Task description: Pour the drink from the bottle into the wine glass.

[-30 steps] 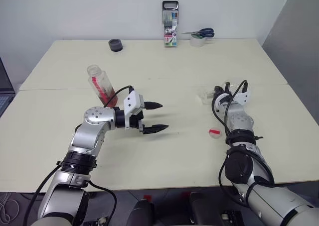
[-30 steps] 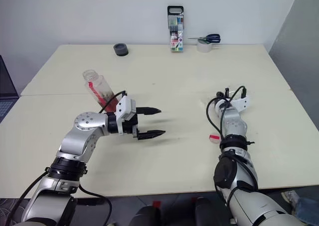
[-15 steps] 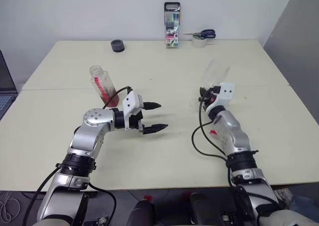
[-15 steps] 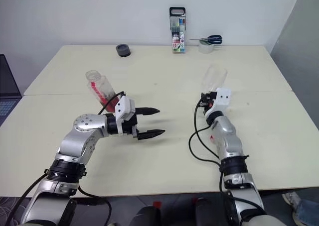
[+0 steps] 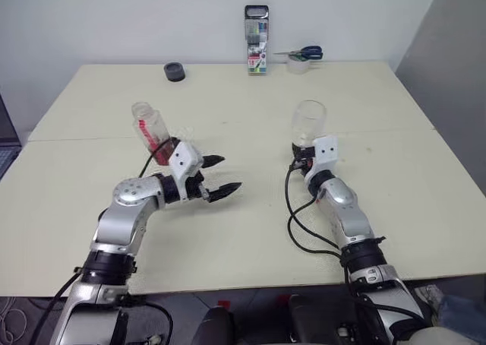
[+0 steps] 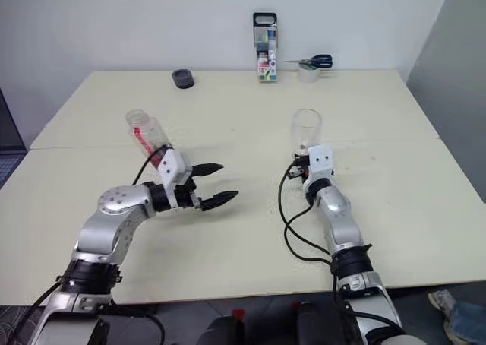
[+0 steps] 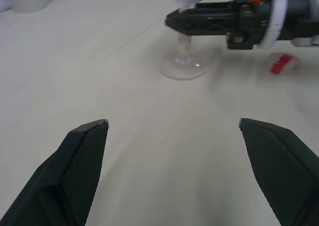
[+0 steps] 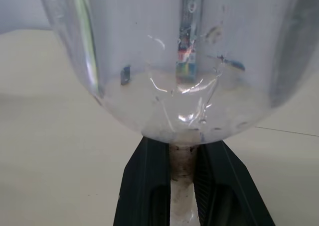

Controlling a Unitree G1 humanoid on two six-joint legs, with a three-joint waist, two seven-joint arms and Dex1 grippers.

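Observation:
The clear bottle [image 5: 149, 128] stands uncapped on the left half of the table, with the reddish drink [image 5: 164, 146] low inside it. My left gripper [image 5: 225, 174] is open and empty, just right of the bottle and nearer to me, not touching it. The wine glass [image 5: 309, 119] is upright at centre right. My right gripper [image 8: 182, 178] is shut on its thin stem [image 8: 182, 159], right under the bowl [image 8: 174, 61]. In the left wrist view the glass's foot [image 7: 183, 67] sits at the table's surface, with the right gripper's fingers [image 7: 209, 21] across the stem.
A marker case [image 5: 257, 39], a black round object [image 5: 175, 71] and scissors on a tape roll [image 5: 303, 57] stand along the far edge. A small red cap [image 7: 282, 62] lies beside the right arm. A seam [image 5: 228, 137] runs across the table.
My right gripper has swung the wine glass from lying tilted to upright and carried it leftward. My left gripper has drifted a little to the left, still open.

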